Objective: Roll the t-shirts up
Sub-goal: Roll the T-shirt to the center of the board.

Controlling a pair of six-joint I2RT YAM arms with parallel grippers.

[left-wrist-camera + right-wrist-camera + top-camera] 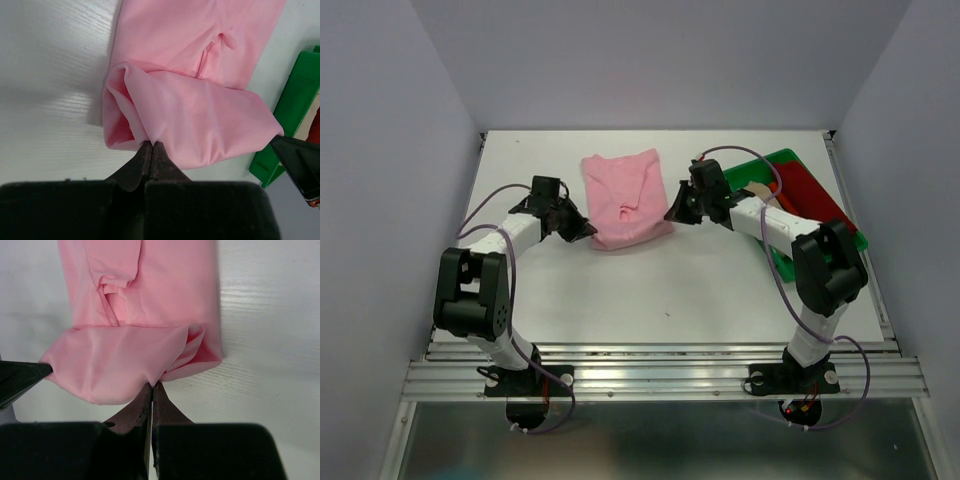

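A light pink t-shirt (624, 195) lies folded lengthwise on the white table, its near end turned over into a loose roll. My left gripper (588, 231) is shut on the roll's left corner, as the left wrist view (151, 145) shows on the pink t-shirt (200, 110). My right gripper (672, 213) is shut on the roll's right corner, seen in the right wrist view (152, 385) on the pink t-shirt (130, 360). A dark red t-shirt (813, 193) lies in the green tray, with a bit of beige cloth (760, 189) beside it.
The green plastic tray (861, 240) sits at the right side of the table, behind my right arm; its edge shows in the left wrist view (292, 105). The white table (650, 290) has a metal rail along its near edge.
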